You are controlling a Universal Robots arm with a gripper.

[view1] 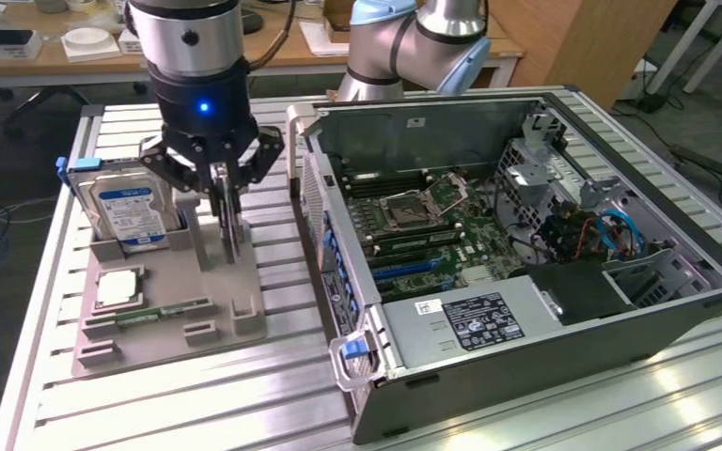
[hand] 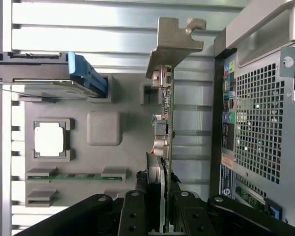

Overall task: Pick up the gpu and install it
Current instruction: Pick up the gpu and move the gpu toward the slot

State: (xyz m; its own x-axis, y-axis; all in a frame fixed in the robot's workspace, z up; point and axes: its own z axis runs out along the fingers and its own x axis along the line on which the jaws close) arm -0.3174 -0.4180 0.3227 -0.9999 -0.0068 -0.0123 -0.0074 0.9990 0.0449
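Observation:
The gpu (view1: 228,230) hangs on edge above the grey holder tray (view1: 173,315), beside the open computer case (view1: 511,235). My gripper (view1: 219,178) hangs straight above it, shut on the card's upper edge. In the wrist view the gpu (hand: 165,123) shows edge-on, with its pale metal bracket (hand: 174,39) at the far end. The black fingers (hand: 136,209) press on both of its faces, and the gripper (hand: 160,209) is centred on it. The card's lower edge is clear of the holder's slot.
A silver hard drive (view1: 129,211) with a blue-white label stands in the holder to the left of the gripper. A CPU (view1: 120,287) and a green memory stick (view1: 161,310) lie in the tray. The case's motherboard (view1: 424,235) lies exposed, on the exterior view's right.

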